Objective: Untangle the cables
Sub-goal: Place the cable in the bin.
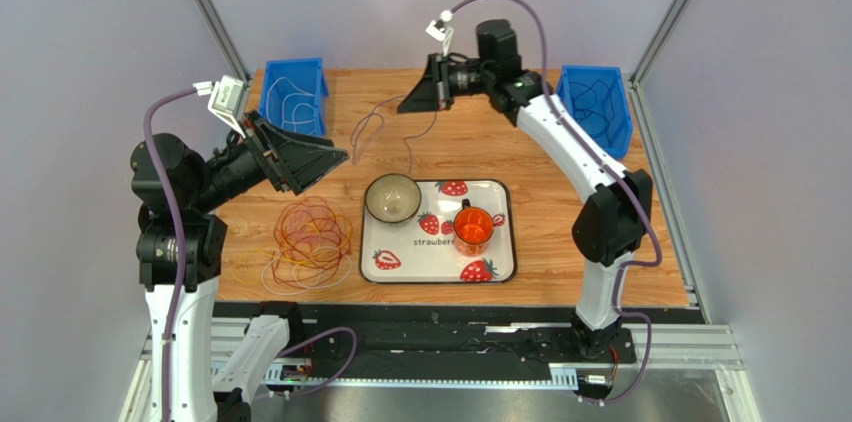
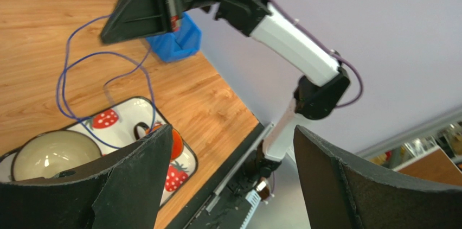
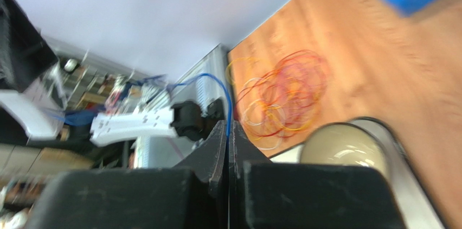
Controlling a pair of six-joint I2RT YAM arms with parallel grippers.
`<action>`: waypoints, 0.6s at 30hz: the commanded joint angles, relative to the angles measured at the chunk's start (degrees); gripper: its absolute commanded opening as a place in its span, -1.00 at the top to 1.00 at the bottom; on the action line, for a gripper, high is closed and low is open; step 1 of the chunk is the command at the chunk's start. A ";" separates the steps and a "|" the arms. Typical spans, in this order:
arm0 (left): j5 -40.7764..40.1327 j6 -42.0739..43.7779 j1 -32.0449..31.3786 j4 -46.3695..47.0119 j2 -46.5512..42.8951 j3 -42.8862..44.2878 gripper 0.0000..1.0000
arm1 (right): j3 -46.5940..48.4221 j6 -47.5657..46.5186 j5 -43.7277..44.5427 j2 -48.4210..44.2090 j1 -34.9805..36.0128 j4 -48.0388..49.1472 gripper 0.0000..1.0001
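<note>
A tangled pile of thin yellow, orange, red-brown and white cable loops (image 1: 310,237) lies on the wooden table, left of the tray. It also shows in the right wrist view (image 3: 284,96). My right gripper (image 1: 405,105) is shut on a thin blue-purple cable (image 1: 375,127) and holds it up at the back of the table. The cable's loops hang down towards the bowl. The pinched cable (image 3: 228,99) runs out between the closed fingertips (image 3: 228,126). My left gripper (image 1: 335,154) is open and empty above the pile's far side, its jaws wide apart (image 2: 233,127). The blue cable (image 2: 65,82) shows there too.
A strawberry tray (image 1: 500,262) holds a cream bowl (image 1: 392,198) and an orange cup (image 1: 472,227). A blue bin (image 1: 295,97) with a pale cable stands back left. Another blue bin (image 1: 597,107) with dark cables stands back right. Enclosure walls surround the table.
</note>
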 commanded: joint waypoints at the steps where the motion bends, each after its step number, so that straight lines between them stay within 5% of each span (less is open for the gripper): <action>1: -7.45 10.15 0.25 -10.90 -0.85 0.74 -0.79 | 2.61 -4.71 10.73 -8.06 -4.23 -8.20 1.00; 9: -18.61 20.08 0.25 -25.31 -1.02 3.74 -0.81 | 9.80 -6.29 20.41 -11.40 -11.62 -17.78 1.00; 18: -29.07 23.26 0.25 -26.21 -8.66 -5.92 -0.75 | 14.03 -13.06 29.55 -10.88 -19.00 -24.73 1.00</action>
